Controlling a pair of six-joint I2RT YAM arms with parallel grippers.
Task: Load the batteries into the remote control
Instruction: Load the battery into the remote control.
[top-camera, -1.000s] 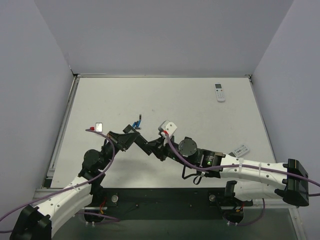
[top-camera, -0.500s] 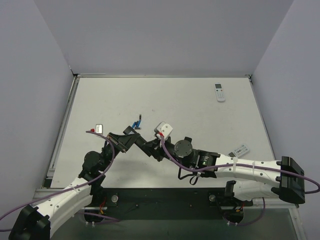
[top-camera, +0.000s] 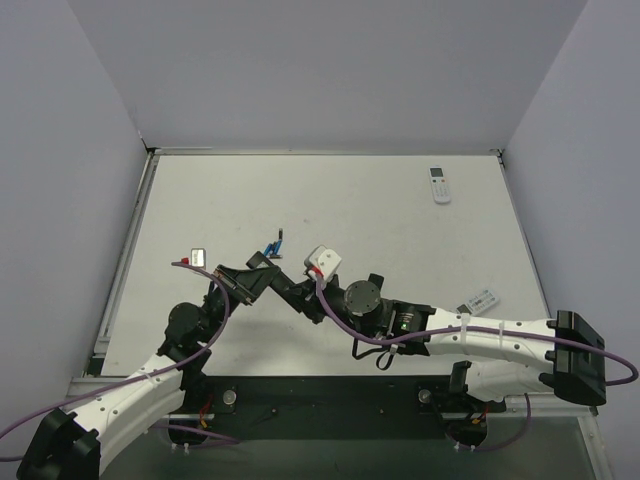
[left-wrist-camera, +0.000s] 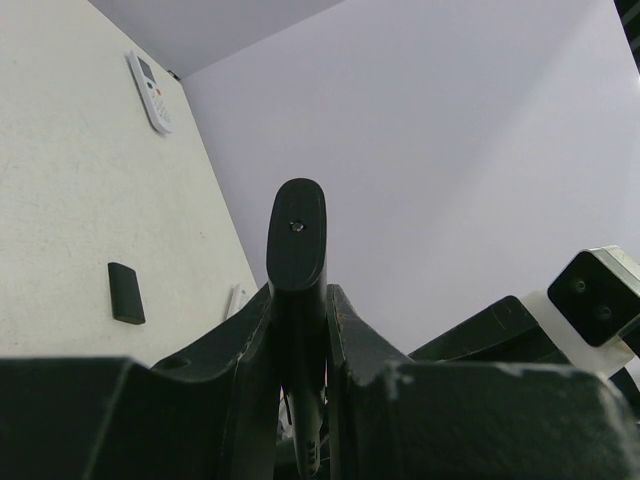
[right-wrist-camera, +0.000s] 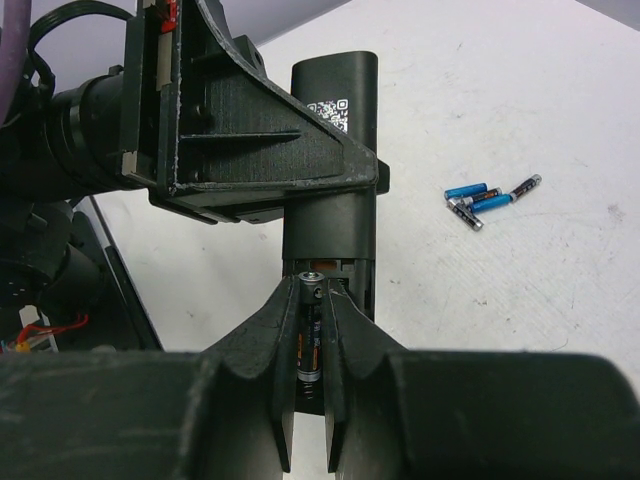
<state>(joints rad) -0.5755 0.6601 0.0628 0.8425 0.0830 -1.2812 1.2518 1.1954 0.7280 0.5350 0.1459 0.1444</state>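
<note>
The black remote control (right-wrist-camera: 330, 150) is clamped in my left gripper (left-wrist-camera: 298, 300), which is shut on it; its end sticks up between the jaws (left-wrist-camera: 296, 235). My right gripper (right-wrist-camera: 311, 295) is shut on a dark battery (right-wrist-camera: 309, 335), held lengthwise over the remote's open compartment. The two grippers meet at mid-table, left gripper (top-camera: 268, 283) and right gripper (top-camera: 300, 294). Several loose batteries (right-wrist-camera: 485, 198), blue and dark, lie on the table just beyond them (top-camera: 275, 245).
A white remote with a screen (top-camera: 438, 184) lies at the far right. A small white remote (top-camera: 483, 300) sits near the right arm. A small black rectangular piece (left-wrist-camera: 126, 292) lies flat on the white table (top-camera: 380, 220).
The right arm has slid a little to the left, closer to the left gripper and the remote. The left gripper has barely moved.
</note>
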